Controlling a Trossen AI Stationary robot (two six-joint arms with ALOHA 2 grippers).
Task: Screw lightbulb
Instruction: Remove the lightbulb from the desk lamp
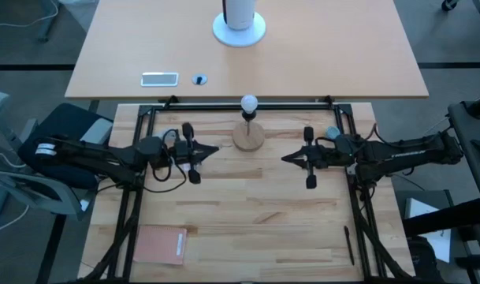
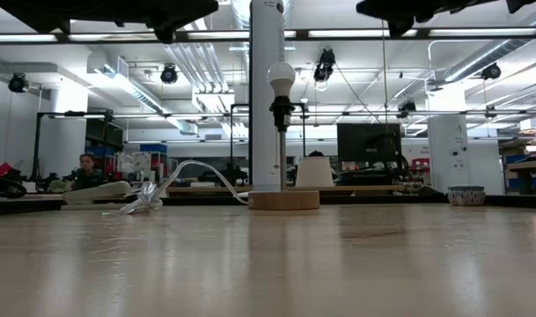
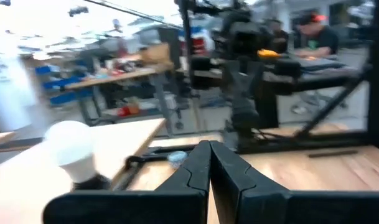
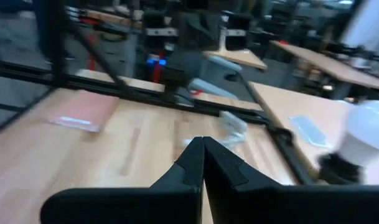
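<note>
High view: bulb (image 1: 248,102) sits on top of the socket stem (image 1: 248,117), which stands on a round wooden base (image 1: 248,137) at the far middle of the table (image 1: 247,221). Looks seated in the socket already; how far it is threaded in, cannot tell. Left gripper (image 1: 216,149) is left of the base, right gripper (image 1: 285,158) right of it, both near but apart from it, tips pointing inward at each other. Fingers pressed together on both, holding nothing; wrist views show each pair closed to a point.

Low view: bulb (image 2: 281,77) upright on the stem, arms up out of the way.

A tan pad (image 1: 159,244) lies at the near left corner, well apart.

Judgement: either the task is about finished or nothing is started. To screw it well, one gripper would need to part its fingers, come in at globe height, pinch the frosted glass lightly and turn about the stem's axis. The other should pin the base so it doesn't spin or tip. Risk: squeezing too hard, or side push knocking the stem over.
</note>
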